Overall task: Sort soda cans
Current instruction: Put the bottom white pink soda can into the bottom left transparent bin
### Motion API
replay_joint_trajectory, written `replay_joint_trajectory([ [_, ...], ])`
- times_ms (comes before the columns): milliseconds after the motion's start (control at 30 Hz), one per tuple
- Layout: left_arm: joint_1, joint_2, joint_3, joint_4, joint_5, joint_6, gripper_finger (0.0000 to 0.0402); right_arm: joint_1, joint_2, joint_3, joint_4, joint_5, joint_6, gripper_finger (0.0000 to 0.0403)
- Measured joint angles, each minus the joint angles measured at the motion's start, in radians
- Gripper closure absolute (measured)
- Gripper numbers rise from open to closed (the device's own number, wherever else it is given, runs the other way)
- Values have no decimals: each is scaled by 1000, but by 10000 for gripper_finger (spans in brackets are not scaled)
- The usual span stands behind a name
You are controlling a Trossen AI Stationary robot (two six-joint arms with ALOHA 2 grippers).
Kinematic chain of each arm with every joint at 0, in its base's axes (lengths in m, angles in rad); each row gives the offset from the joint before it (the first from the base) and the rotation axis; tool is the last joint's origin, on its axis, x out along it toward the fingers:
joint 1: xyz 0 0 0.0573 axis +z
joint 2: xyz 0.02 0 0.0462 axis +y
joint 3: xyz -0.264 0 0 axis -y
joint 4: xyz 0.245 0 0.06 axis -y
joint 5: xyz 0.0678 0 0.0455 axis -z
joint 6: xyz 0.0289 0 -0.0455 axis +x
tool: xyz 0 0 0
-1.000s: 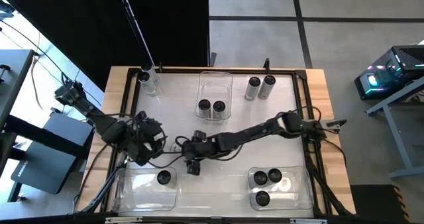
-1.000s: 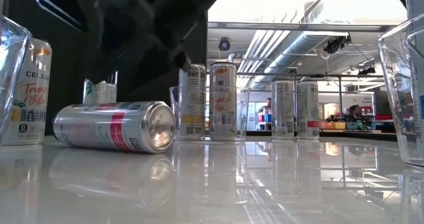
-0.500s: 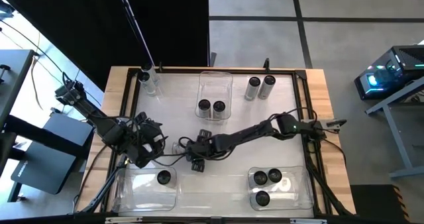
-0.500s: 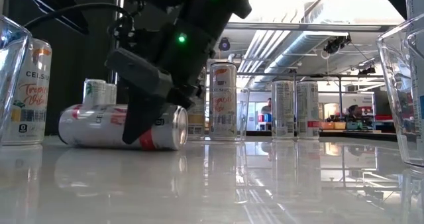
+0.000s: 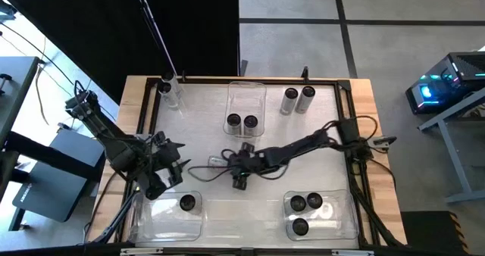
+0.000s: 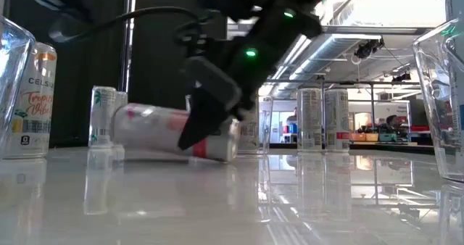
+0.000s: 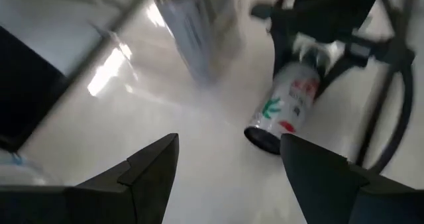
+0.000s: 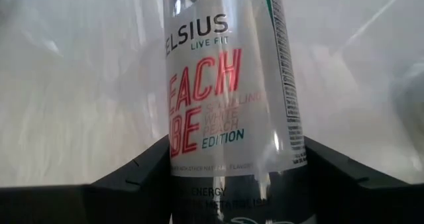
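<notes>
White glossy table [image 5: 212, 104] with a wood frame, dark curtain behind it on one side, open workshop floor beyond on the other

We see the right gripper [image 5: 239, 167] reaching across to the table's middle, fingers on either side of a tipped-over can [image 6: 174, 131] and closing on its body. In the low view that can sits tilted, one end raised off the surface. Right wrist view shows the can [image 8: 228, 91] lying between both dark fingers [image 8: 132, 174], label reading a peach flavour

Left gripper [image 5: 163, 173] hangs over the table's left side near the front-left bin [image 5: 148, 218], fingers spread with nothing between them; its wrist camera looks at the gripped can [image 7: 285, 108] from farther off

Where we see the other cans:
- two upright in the clear bin [image 5: 246, 93] at back centre
- pair of loose cans [image 5: 297, 100] standing at back right, touching each other
- one can [image 5: 187, 203] in the front-left bin
- three in the front-right bin [image 5: 345, 222]
- two more cans [image 5: 170, 92] at the back-left corner

We also see a person [image 6: 293, 122] far off in the room behind the table
</notes>
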Motion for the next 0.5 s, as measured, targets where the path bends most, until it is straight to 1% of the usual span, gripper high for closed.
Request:
replay_joint_trajectory([
  [67, -24, -2, 0, 2, -86, -19, 145, -1, -67, -128, 169, 4, -4, 165],
  [200, -50, -3, 0, 40, -186, 8, 145, 16, -178, -360, 596, 5, -43, 165],
  [267, -66, -3, 0, 129, -256, 72, 145, 23, -211, -447, 784, -4, -65, 165],
  [333, -77, -4, 0, 259, -300, 193, 145, 25, -228, -507, 954, -22, -98, 165],
  [400, -78, -9, 0, 406, -287, 354, 145, 28, -238, -539, 1085, -25, -139, 165],
  [433, -73, -13, 0, 482, -260, 438, 145, 27, -242, -548, 1142, -27, -163, 165],
  [500, -58, -23, 0, 624, -153, 584, 145, 29, -246, -555, 1234, -30, -214, 165],
])
